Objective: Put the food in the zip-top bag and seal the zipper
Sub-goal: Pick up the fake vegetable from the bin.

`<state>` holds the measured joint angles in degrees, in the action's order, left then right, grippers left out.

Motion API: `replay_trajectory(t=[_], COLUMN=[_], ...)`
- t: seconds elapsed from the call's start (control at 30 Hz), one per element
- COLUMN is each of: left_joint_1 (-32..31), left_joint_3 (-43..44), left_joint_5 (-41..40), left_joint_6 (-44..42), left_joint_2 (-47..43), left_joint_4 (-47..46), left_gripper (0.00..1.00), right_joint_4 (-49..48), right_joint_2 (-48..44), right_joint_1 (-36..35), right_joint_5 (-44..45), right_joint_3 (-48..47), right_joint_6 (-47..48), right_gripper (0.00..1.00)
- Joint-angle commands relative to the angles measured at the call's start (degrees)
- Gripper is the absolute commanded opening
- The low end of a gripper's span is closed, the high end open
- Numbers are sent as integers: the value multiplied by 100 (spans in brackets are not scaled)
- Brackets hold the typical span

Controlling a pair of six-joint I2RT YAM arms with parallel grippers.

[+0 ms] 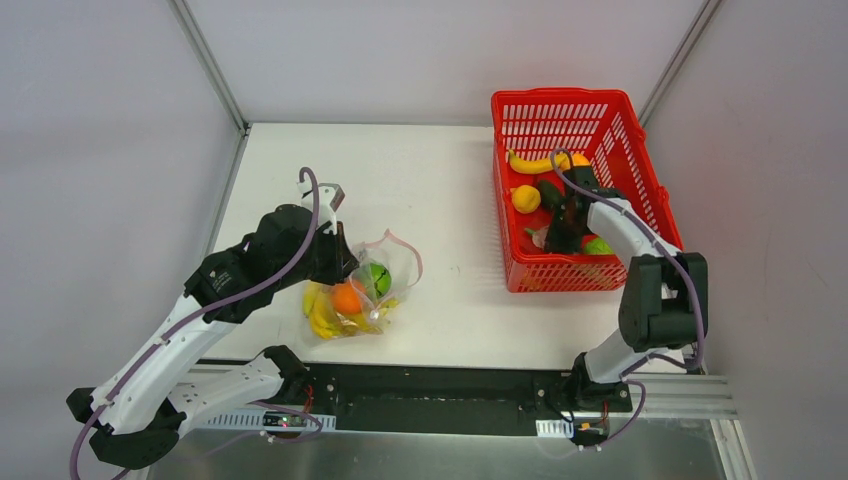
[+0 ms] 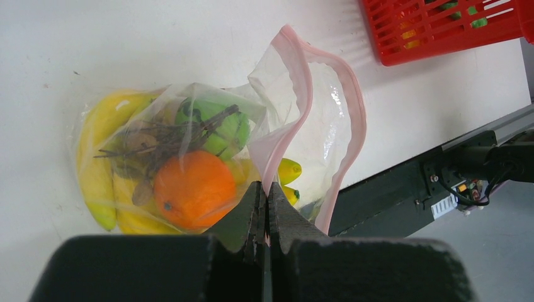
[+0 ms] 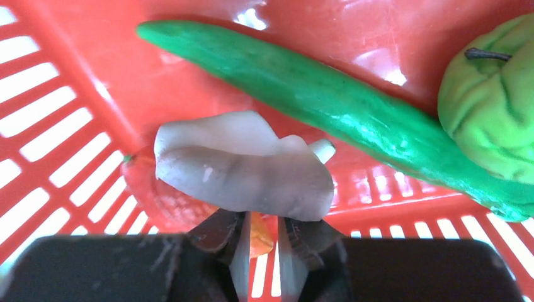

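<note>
the clear, pink-edged plastic zip-top bag (image 2: pixel 318 135) is lying on the white table (image 1: pixel 400 170) by the left arm, already holding yellow toy bananas (image 2: pixel 94 167), a round orange fruit (image 2: pixel 194 189) and a green apple (image 2: pixel 221 131). its thin pink-red zipper strip (image 2: pixel 360 113) is gaping open, so sealing is still waiting. the left claw (image 2: pixel 265 189) is pinching the bag's pink edge. the right claw (image 3: pixel 258 228) is clamping a pale mushroom-shaped toy (image 3: pixel 245 170) inside the red lattice basket (image 1: pixel 640 150), where more food is lying. pale grey walls (image 1: pixel 100 150) are enclosing the table.

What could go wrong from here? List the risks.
The left pincer pinches only one lip of the zipper, so the mouth of the zip-top bag may sag shut. The right pincer holds the white mushroom by the edge of its cap; it could slip. Near the mouth, banana tips may block sealing.
</note>
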<state>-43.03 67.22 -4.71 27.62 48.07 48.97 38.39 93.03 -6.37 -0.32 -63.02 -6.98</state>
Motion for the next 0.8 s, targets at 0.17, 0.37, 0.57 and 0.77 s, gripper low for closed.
replay_trajectory(t=[0.17, 0.37, 0.57, 0.77], left_joint_1=[58, 58, 59, 57], left_joint_3=[211, 188, 203, 314], left_joint_5=[9, -37, 12, 108], left_joint_6=[160, 224, 253, 277], left_joint_2=[0, -37, 16, 112], left_joint_4=[-64, -152, -241, -293], left_gripper=[0, 0, 0, 0], right_joint_4=[223, 264, 385, -76], right_joint_2=[-1197, -1905, -2469, -2826], right_joint_1=[-31, -29, -31, -114], right_joint_5=[-129, -132, -765, -2620], right_joint_3=[-504, -816, -1293, -1594], right_joint_6=[-106, -206, -290, -852], right_gripper=[10, 10, 11, 12])
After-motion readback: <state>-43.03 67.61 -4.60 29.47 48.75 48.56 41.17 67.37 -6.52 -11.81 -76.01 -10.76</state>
